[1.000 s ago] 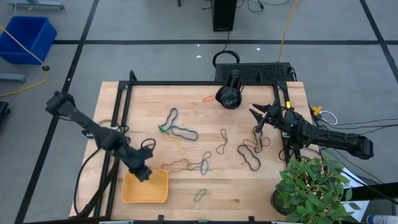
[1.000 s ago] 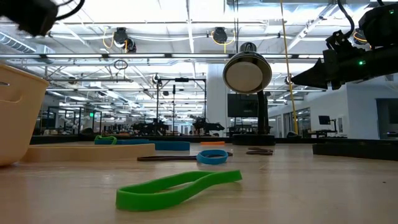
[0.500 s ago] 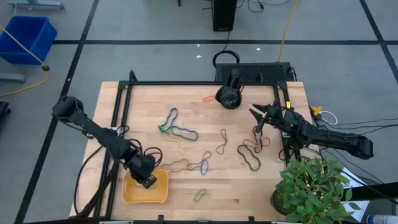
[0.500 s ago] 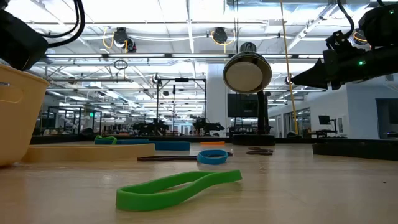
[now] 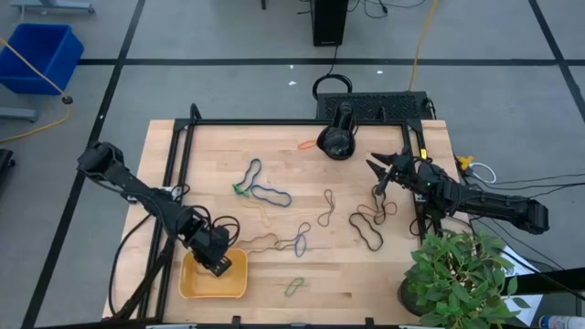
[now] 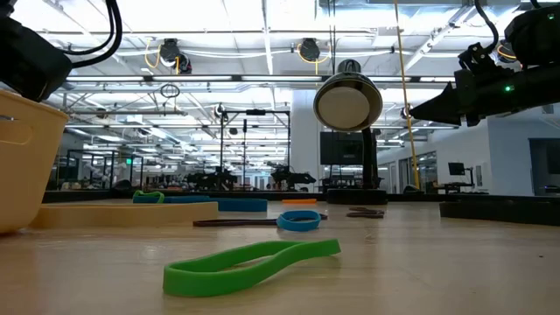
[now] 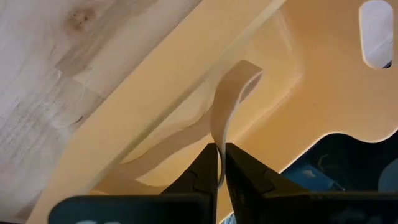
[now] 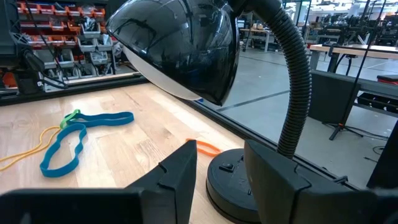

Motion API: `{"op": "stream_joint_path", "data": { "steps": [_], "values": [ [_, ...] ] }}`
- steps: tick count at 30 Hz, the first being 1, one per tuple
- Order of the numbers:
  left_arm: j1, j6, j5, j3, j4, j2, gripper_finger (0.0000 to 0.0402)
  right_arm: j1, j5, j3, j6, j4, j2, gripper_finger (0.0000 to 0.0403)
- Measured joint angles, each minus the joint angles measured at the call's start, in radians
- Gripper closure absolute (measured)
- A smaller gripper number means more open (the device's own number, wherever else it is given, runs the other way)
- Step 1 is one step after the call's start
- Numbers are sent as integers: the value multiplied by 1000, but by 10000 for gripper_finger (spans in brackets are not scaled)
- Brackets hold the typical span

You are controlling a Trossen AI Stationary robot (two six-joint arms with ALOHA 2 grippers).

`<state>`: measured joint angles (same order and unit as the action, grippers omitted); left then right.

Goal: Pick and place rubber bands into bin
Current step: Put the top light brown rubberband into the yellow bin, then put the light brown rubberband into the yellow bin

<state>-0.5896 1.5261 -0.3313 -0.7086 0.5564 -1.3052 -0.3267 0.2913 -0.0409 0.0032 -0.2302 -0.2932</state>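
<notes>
At the lower left of the overhead frame, the left gripper has dropped into the orange-yellow bin, its fingers still pinched on a pale rubber band that now dangles inside the tray, apparently about to be let go. Other rubber bands remain scattered mid-table. At right, the right gripper waits half-spread and empty near the black desk lamp.
</notes>
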Motion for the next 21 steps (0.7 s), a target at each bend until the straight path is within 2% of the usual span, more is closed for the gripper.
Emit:
{"op": "stream_joint_path", "data": {
  "steps": [10, 16, 21],
  "values": [
    [0, -5, 8, 0, 44, 0, 356, 0, 0, 0, 0, 2, 0, 273],
    [0, -9, 8, 0, 69, 0, 293, 0, 0, 0, 0, 3, 0, 273],
    [0, -126, -17, 0, 10, 13, 252, 0, 0, 0, 0, 3, 0, 273]
  ]
}}
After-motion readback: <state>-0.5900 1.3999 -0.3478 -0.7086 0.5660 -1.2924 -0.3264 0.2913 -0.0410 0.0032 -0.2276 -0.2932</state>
